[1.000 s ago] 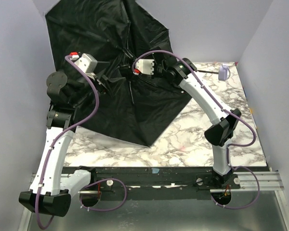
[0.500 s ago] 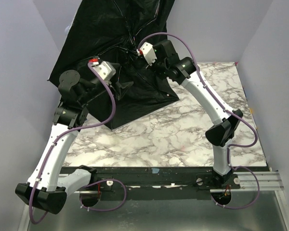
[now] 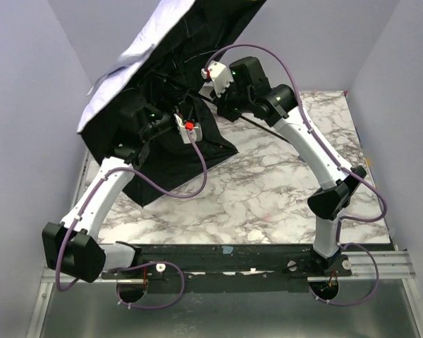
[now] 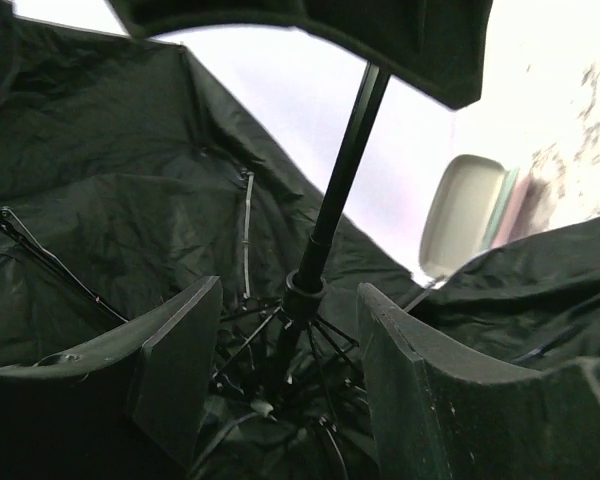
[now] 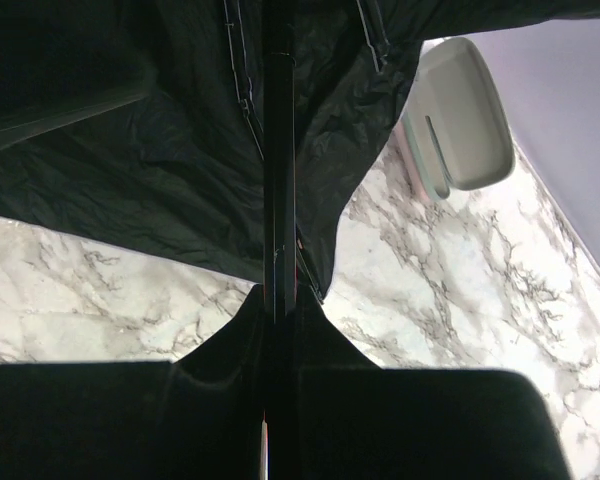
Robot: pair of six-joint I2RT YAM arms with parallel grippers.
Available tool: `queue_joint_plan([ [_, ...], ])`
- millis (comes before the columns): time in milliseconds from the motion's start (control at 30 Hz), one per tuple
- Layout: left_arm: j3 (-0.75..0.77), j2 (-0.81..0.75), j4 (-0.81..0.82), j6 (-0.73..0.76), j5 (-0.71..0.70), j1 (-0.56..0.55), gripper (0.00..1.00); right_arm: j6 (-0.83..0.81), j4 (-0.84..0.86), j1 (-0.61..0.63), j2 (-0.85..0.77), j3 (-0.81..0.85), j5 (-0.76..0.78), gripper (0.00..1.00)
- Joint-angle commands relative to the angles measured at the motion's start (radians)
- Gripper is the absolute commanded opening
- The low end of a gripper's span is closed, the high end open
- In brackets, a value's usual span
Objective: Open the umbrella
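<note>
The umbrella point(image 3: 151, 53) is spread and tilted up at the back left, pale lavender-white outside, black inside point(image 3: 162, 165). My right gripper point(image 3: 222, 88) is shut on its thin black shaft point(image 5: 279, 200), which runs straight out from between the jaws point(image 5: 280, 325). My left gripper point(image 3: 187, 130) is under the canopy, open. Its fingers point(image 4: 180, 370) stand on either side of the runner point(image 4: 305, 290) and the ribs, apart from them. The shaft point(image 4: 345, 170) rises above the runner. The handle is hidden.
A pale rounded box point(image 5: 460, 120) lies on the marble table point(image 3: 282, 190) beyond the canopy's edge and also shows in the left wrist view point(image 4: 465, 215). Lavender walls close in the left, back and right. A black rail point(image 3: 225, 257) runs along the near edge.
The canopy has tipped over toward the left, and its pale outside now shows. My left gripper has moved right, in under the canopy. My right gripper has stayed on the shaft.
</note>
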Motion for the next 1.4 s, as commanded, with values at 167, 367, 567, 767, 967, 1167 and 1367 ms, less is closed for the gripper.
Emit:
queue_joint_plan([
  [167,0.036,0.096,0.166,0.177,-0.07,-0.034,0.57,0.017,0.052,0.028,-0.075,-0.046,-0.106,0.01],
  [367,0.043,0.135,0.117,0.241,-0.073,-0.041,0.39,0.018,0.053,0.036,-0.087,-0.049,-0.11,0.01],
  [567,0.055,0.145,0.05,0.256,-0.156,-0.007,0.16,0.006,0.048,0.037,-0.135,-0.093,-0.097,0.01],
  [767,0.062,0.184,0.104,0.292,-0.272,0.085,0.18,-0.029,0.009,0.036,-0.204,-0.172,-0.053,0.01],
  [967,0.113,0.241,0.161,0.332,-0.372,0.161,0.22,-0.052,-0.004,0.037,-0.278,-0.272,-0.031,0.01],
  [1167,0.175,0.277,0.157,0.344,-0.392,0.206,0.25,-0.067,-0.007,0.036,-0.321,-0.337,-0.016,0.01],
  [1367,0.209,0.279,0.197,0.29,-0.374,0.223,0.0,-0.061,-0.001,0.036,-0.357,-0.416,0.037,0.0],
])
